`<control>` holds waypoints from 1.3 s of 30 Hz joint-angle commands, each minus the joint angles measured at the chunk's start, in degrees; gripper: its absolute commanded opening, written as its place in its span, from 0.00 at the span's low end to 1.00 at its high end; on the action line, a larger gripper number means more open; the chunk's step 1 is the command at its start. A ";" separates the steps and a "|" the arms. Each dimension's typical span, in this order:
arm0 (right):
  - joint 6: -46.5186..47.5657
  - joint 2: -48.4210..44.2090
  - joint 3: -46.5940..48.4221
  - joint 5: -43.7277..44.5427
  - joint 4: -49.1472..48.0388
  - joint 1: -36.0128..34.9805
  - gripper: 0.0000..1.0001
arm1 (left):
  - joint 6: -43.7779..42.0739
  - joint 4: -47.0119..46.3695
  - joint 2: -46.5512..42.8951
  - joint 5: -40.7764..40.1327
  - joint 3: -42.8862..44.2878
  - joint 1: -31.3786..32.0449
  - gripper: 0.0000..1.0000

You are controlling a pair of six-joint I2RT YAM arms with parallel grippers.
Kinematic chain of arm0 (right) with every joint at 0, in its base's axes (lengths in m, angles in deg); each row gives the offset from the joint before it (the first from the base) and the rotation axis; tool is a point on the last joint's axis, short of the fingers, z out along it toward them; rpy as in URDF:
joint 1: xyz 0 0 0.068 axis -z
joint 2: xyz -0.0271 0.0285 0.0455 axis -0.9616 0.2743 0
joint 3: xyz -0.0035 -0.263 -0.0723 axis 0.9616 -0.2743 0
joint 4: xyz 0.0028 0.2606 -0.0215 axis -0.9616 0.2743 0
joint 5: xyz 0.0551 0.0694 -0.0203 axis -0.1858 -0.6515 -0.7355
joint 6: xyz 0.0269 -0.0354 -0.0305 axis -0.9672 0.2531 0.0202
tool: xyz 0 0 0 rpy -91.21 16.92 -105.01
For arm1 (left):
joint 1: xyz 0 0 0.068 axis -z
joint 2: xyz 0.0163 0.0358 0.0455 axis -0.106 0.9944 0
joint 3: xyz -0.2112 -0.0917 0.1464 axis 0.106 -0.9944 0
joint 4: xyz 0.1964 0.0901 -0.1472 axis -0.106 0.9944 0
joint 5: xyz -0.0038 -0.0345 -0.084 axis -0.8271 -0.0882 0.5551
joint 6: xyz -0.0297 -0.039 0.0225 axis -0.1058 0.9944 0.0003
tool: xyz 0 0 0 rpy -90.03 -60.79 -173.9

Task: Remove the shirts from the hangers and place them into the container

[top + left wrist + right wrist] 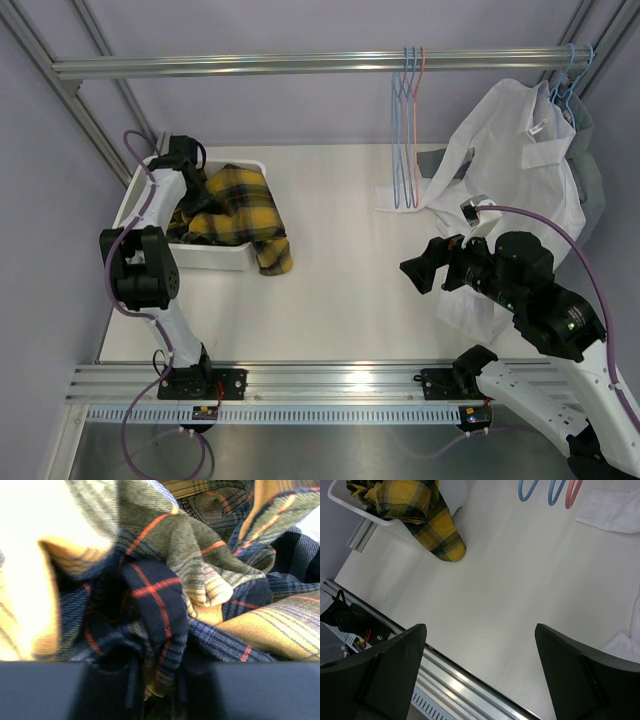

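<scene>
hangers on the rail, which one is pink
The pink hanger, rightmost of the three empty ones; the two light blue hangers hang just left of it.

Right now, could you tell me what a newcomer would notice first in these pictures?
The yellow plaid shirt heaped in the white tub at left, one end spilling over the rim onto the table. Then the white shirt hanging far right on the rail, near three bare hangers.
</scene>
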 commanded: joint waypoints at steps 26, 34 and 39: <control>3.66 -1.72 0.14 -4.25 -1.93 0.10 0.99 | -20.23 2.35 -35.12 -26.59 -7.67 39.04 0.99; 3.49 -1.98 0.22 -4.69 -1.14 0.10 1.00 | -31.23 1.72 -27.50 -33.02 -9.27 53.73 0.99; 3.05 -2.33 0.22 -4.25 -0.70 0.10 0.99 | -36.41 0.93 -18.37 -37.34 -8.04 58.39 0.99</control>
